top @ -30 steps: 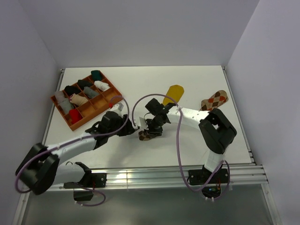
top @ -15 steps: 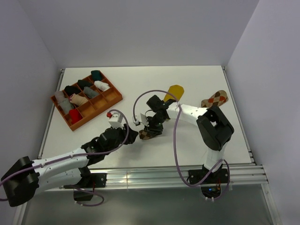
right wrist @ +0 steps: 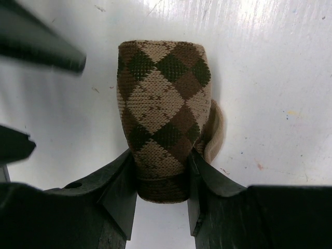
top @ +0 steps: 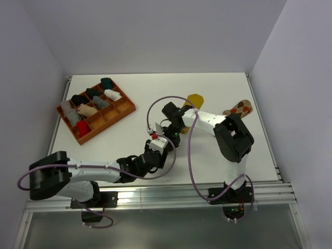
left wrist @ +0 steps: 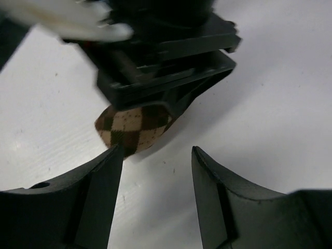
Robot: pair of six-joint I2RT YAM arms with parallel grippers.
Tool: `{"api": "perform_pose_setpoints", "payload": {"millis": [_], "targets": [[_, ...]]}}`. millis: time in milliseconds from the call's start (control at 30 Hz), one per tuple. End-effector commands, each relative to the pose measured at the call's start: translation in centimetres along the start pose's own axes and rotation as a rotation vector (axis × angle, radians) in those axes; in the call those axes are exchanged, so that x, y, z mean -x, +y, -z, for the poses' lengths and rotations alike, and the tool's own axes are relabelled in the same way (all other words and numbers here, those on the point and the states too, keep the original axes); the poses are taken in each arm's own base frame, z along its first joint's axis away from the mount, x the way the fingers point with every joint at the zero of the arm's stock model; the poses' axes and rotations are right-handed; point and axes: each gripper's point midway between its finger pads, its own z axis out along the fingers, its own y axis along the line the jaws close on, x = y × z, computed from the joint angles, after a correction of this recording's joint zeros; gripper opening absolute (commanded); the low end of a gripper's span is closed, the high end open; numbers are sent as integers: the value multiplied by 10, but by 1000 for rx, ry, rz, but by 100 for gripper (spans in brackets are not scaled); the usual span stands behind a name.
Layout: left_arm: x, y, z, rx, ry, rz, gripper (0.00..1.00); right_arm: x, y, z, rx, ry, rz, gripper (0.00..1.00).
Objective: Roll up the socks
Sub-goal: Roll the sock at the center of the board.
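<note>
My right gripper [right wrist: 161,174] is shut on the lower end of the rolled brown-and-cream argyle sock [right wrist: 163,101], which rests on the white table. In the left wrist view the same bundle [left wrist: 136,128] pokes out under the right gripper's black body, just beyond my open left gripper [left wrist: 157,150], whose left fingertip nearly touches it. From above, both grippers [top: 161,144] [top: 170,132] meet at the table's centre and cover the bundle. The mustard sock [top: 194,99] and the orange argyle sock [top: 237,109] lie flat behind and to the right.
An orange divided tray [top: 126,110] holding several small sock bundles sits at the back left. The left gripper's fingers [right wrist: 44,52] show in the upper left of the right wrist view. Cables loop over both arms.
My left arm has swung from the left of the bundle round to its near side, and its jaws have widened. The right gripper has kept its hold on the argyle bundle.
</note>
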Motion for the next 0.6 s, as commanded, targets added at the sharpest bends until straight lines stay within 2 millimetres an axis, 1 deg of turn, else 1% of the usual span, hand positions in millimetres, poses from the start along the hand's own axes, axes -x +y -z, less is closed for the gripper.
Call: {"api": "perform_pose_setpoints", "payload": {"millis": [0,167,233,267,333,367,433,533,567], "targets": [[17,-9,-8,34,-45,-162,60,-46,9,-8,46,164,-95,34],[3,-19,-18,6,-2,-272,63,-46,8,-9,64,171,-110,34],[4,-20,-20,7,-9,-282,64,-46,8,-8,71,174,-116,34],[1,-18,-22,15,-5,-297,64,-47,9,-9,75,178,-119,34],[0,-16,-23,13,-21,-353,64,-48,10,-9,87,181,-122,34],[2,-18,-22,-1,-56,-350,64,-48,10,-9,88,182,-123,34],[6,-15,-23,9,-84,-412,65,-50,10,-11,95,189,-129,34],[9,-16,-29,17,-95,-490,65,-53,11,-13,112,200,-142,34],[7,-17,-32,16,-89,-520,65,-51,10,-12,112,197,-142,34]]}}
